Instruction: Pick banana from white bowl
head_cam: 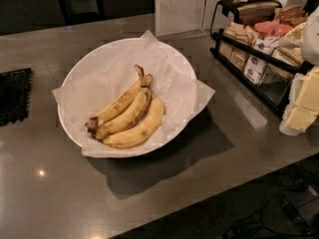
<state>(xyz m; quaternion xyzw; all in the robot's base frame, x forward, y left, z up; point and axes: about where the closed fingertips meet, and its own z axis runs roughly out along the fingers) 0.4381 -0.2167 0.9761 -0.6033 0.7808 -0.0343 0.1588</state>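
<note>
One plump single yellow banana [142, 129] lay nearest in the large, shallow white bowl lined with crinkled paper [64, 126]. Touching it behind, the two slim, brown-speckled yellow bananas joined at one dark stem [122, 111] rested well left of the pale yellow gripper [303, 108]. Whether the gripper was open or closed could not be told. Beyond it stood a black wire rack of packets [249, 59].

Gripper [303, 108] at the far right edge
</note>
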